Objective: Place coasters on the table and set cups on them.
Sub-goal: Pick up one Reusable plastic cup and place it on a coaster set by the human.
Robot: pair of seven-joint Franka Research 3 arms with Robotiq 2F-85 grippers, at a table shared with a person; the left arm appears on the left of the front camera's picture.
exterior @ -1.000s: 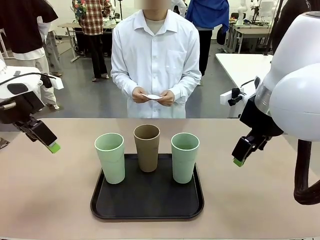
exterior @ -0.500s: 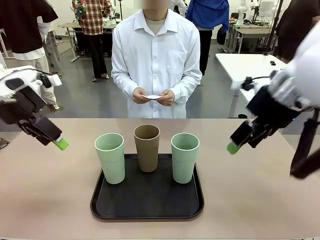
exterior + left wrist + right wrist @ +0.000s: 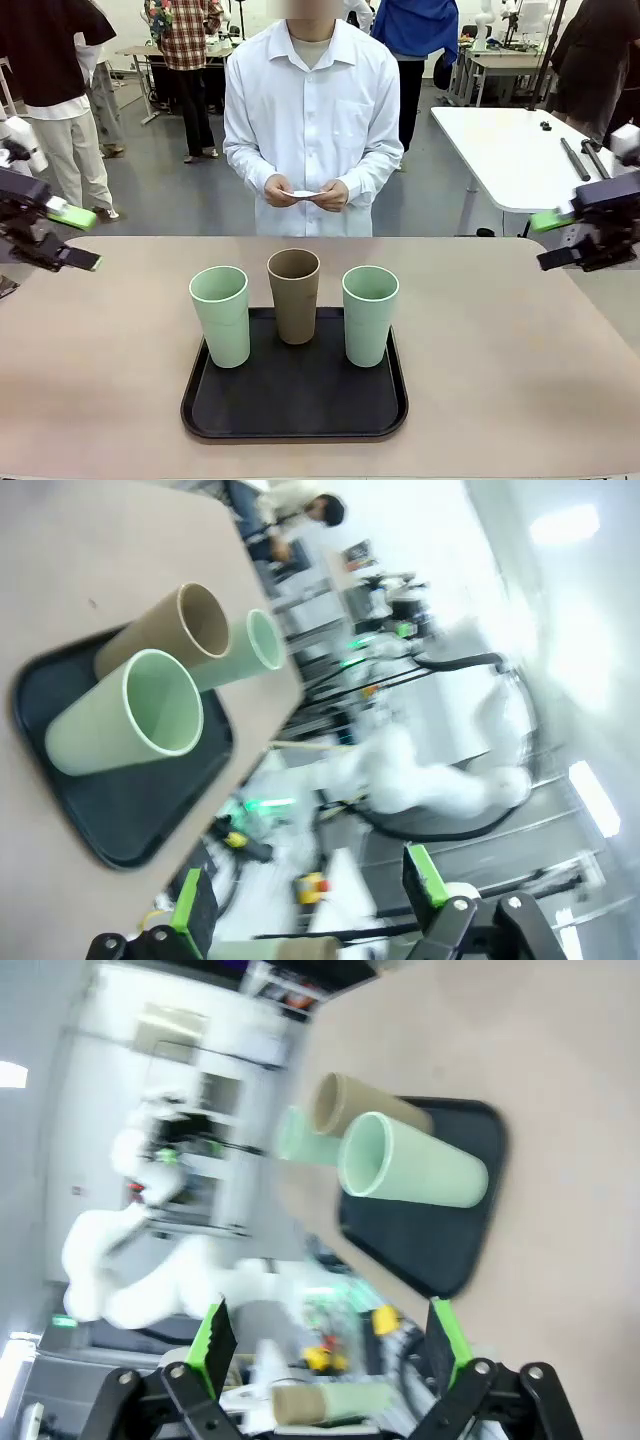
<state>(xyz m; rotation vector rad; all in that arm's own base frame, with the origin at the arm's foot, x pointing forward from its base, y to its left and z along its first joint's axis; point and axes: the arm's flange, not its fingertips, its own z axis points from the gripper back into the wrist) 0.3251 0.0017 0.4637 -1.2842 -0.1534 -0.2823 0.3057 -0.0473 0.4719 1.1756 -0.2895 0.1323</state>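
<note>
the left gripper (image 3: 90, 240) hovers with jaws apart and empty at the table's (image 3: 100, 380) left edge, the left green cup (image 3: 220, 315), tan cup (image 3: 294, 295) and right green cup (image 3: 370, 315) stand upright on the black tray (image 3: 295, 412) mid-table, the person beyond holds white coasters (image 3: 302, 193) in both hands, and the right gripper (image 3: 540, 243) hangs spread and empty at the right edge.

No text, label, brand or number can be read anywhere.

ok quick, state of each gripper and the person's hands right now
left gripper: open, holding nothing
right gripper: open, holding nothing
person's hands: together at the waist, holding what look like thin white coasters
</note>
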